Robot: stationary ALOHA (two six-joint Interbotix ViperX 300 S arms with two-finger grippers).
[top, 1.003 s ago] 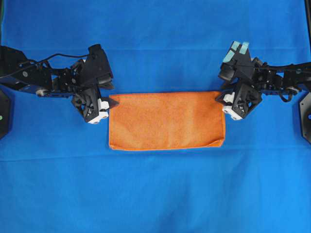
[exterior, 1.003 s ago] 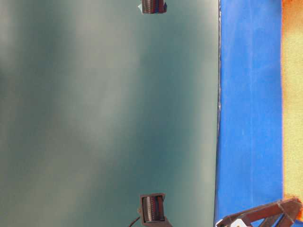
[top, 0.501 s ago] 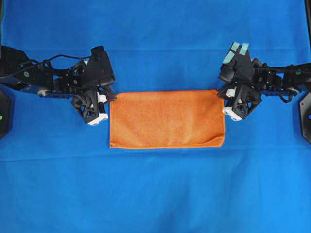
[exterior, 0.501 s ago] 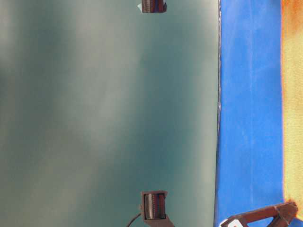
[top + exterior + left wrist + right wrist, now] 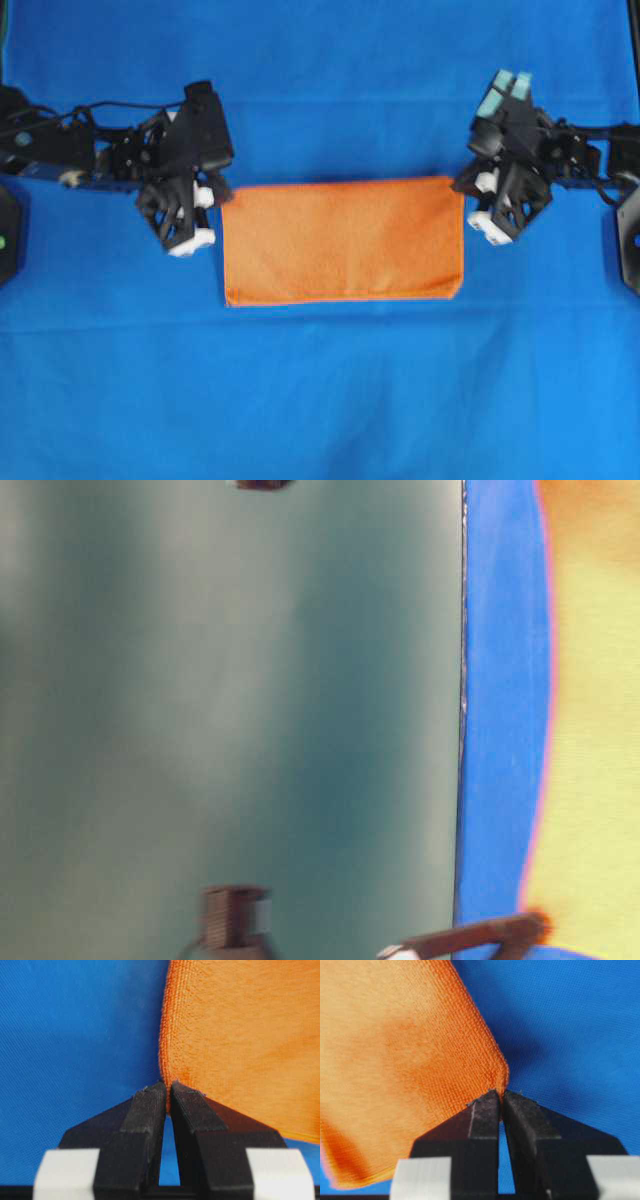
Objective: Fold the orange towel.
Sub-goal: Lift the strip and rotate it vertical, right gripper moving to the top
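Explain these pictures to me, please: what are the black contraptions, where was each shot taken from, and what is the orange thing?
The black contraptions are two robot arms, each ending in a pincer. The top-down picture shows both at once: the left pincer and the right pincer sit at the two far corners of the orange towel, which lies as a folded rectangle on a blue table cover. Two close-ups come from small cameras on the arms' wrists; each looks along its pincer, whose two black tips are pressed shut on a corner of the towel. The sideways, blurry picture is from a camera at table level and shows mostly a grey-green background, with cover and towel at its right.
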